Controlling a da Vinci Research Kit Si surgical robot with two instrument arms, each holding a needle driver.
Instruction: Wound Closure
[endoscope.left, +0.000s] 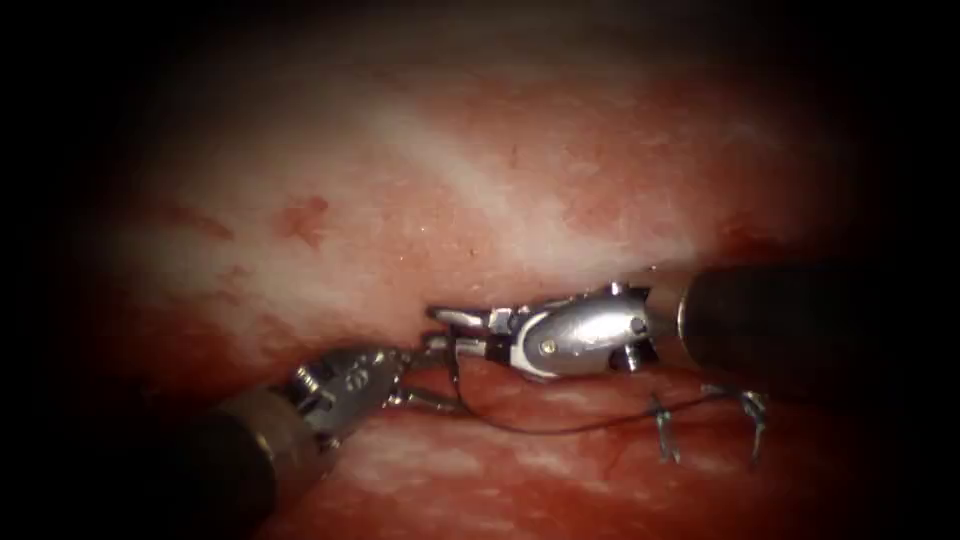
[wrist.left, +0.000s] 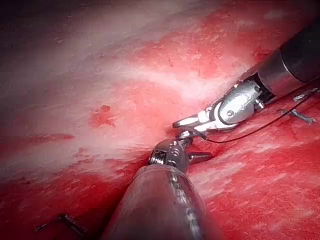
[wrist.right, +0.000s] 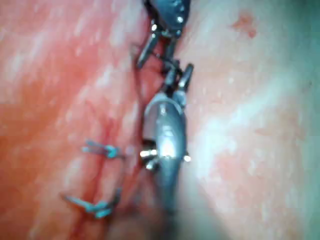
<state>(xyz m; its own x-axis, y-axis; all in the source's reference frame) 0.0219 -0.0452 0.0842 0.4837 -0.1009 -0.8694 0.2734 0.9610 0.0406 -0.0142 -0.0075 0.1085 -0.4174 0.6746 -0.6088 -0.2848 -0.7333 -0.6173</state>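
The right tool (endoscope.left: 430, 330) reaches in from the right over the cut (endoscope.left: 600, 385), its jaws parted with nothing clearly between them. The left tool (endoscope.left: 432, 380) comes up from the lower left and meets it tip to tip, jaws also parted. A dark thread (endoscope.left: 560, 431) hangs over the right tool's lower jaw, sags across the tissue (endoscope.left: 450, 200) and runs right to the stitches. I cannot tell where the needle is. The left wrist view has the left tool (wrist.left: 200, 148), the right tool (wrist.left: 177, 128) and the thread (wrist.left: 250, 134). The right wrist view has the right tool (wrist.right: 179, 70) facing the left tool (wrist.right: 154, 59).
Two tied stitches with short cut ends (endoscope.left: 665, 430) (endoscope.left: 755, 410) sit on the cut's right part, also seen as stitches (wrist.right: 102, 150) (wrist.right: 95, 205). Red fluid wets the tissue around the cut. The right shaft (endoscope.left: 780, 320) lies low over the tissue.
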